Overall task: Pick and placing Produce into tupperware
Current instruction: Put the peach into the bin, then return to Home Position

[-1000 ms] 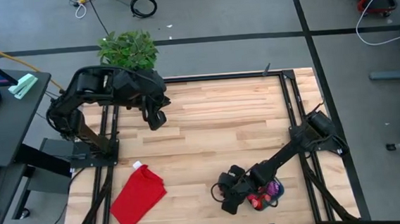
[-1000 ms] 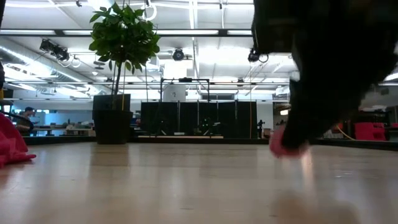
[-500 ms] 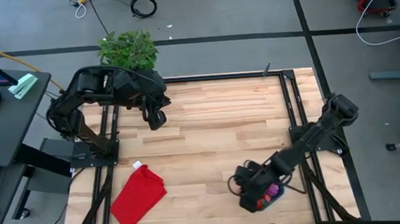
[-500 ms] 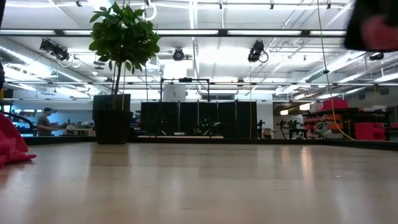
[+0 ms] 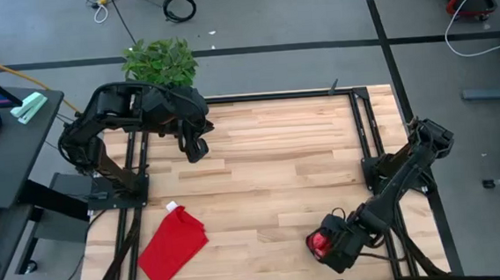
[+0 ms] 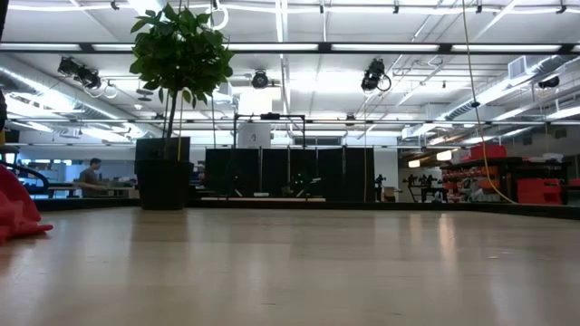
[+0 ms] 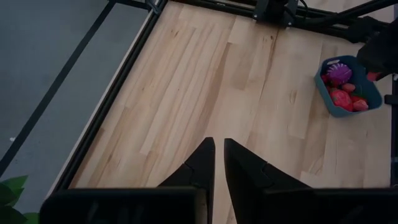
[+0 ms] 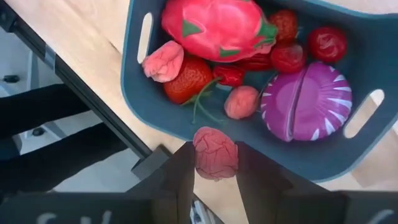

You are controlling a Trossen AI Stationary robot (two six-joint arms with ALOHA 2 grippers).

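The tupperware [image 8: 155, 102] is a teal-blue tub holding produce: a pink dragon fruit [image 8: 214, 25], a strawberry [image 8: 186, 78], a purple piece [image 8: 308, 102] and several small red and pink ones. It stands near the table's near right corner [image 7: 323, 93]. In the high view my right gripper [image 5: 328, 243] hides most of it. That gripper [image 8: 214, 163] hangs over the tub's edge, shut on a pink wrinkled produce piece [image 8: 214, 149]. My left gripper [image 5: 196, 150] waits, shut and holding nothing [image 7: 217, 163], high over the table's far left. My right gripper pinches the pink wrinkled piece by two opposite sides [image 8: 200, 155] between its two fingers. The fingers come from above and point down. The piece is lifted clear and hangs over the tub's wall.
A flat red cloth [image 5: 173, 242] lies near the table's near left corner, also seen in the low view [image 6: 14, 213]. A green potted plant [image 5: 161, 62] stands beyond the far left edge. Black frame rails [image 5: 369, 140] border the bare wood in between.
My right gripper has risen from the table left of the tub. It has gone toward the table's right edge to stand over the tub, rolling its wrist on the way. The pink piece has gone up with it, off the table and out of the low view.
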